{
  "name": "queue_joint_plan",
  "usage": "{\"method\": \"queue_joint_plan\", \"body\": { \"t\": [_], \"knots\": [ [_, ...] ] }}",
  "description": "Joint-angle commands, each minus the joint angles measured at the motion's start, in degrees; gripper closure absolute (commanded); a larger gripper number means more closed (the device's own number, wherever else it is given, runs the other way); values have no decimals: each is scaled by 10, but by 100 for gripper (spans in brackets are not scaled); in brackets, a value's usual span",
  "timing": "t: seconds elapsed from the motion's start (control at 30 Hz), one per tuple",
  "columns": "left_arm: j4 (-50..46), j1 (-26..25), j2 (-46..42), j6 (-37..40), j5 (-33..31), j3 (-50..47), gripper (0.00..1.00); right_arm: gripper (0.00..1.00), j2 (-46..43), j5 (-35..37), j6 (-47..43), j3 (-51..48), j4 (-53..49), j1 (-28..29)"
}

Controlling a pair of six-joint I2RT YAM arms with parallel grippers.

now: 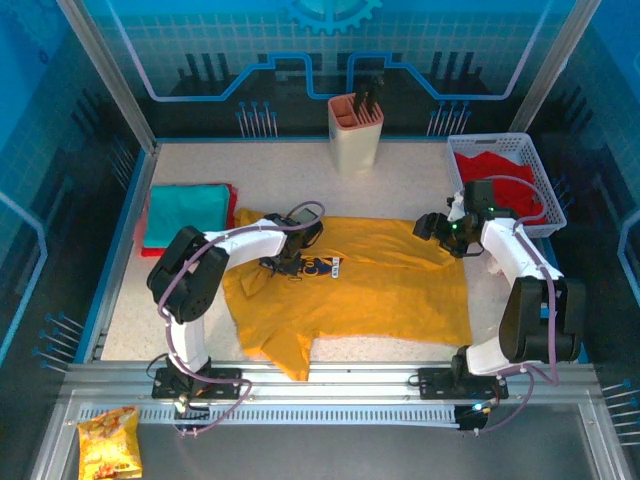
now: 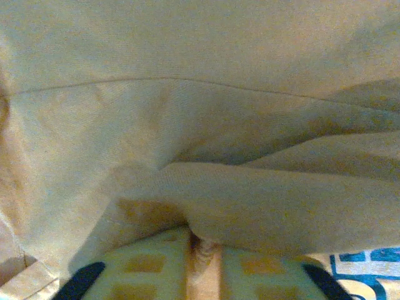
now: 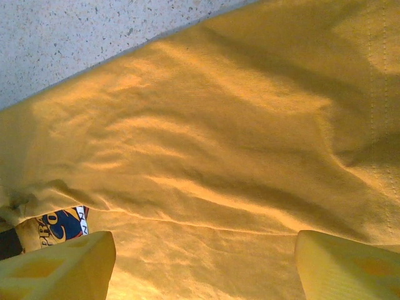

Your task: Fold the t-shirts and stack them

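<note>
A large mustard-yellow t-shirt (image 1: 380, 295) lies spread across the middle of the table, its dark chest print (image 1: 322, 266) facing up. My left gripper (image 1: 288, 262) rests on the shirt beside the print. In the left wrist view it (image 2: 203, 259) is shut on a raised fold of the yellow cloth (image 2: 262, 206). My right gripper (image 1: 438, 228) hovers at the shirt's upper right edge. It (image 3: 203, 265) is open in the right wrist view, with fingers (image 3: 62, 265) wide apart over wrinkled yellow cloth (image 3: 219, 156). A folded teal t-shirt (image 1: 185, 212) lies on a red one (image 1: 142, 242) at the left.
A white basket (image 1: 538, 180) with red cloth (image 1: 495, 170) stands at the back right, close to my right arm. A beige holder (image 1: 355, 130) sits at the back centre. A snack bag (image 1: 110, 443) lies beyond the front rail. Bare speckled tabletop (image 3: 94, 31) borders the shirt.
</note>
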Motion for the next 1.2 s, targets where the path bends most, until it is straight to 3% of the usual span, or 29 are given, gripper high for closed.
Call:
{"method": "queue_joint_plan", "body": {
  "t": [0.0,0.13,0.63,0.87,1.17],
  "knots": [
    [-6,4,1,3,-15,9,91,24,-6,-6,-10,12,-15,9],
    [-16,4,-9,0,-12,11,100,24,-5,-6,-9,11,-14,9],
    [-109,-5,-100,-70,172,26,100,24,2,-17,-5,9,-6,9],
    [-93,-10,-102,-109,276,11,100,24,2,-18,-4,7,-4,9],
    [-81,-23,-102,-152,335,-9,99,24,3,-21,-2,4,1,10]
  ]
}}
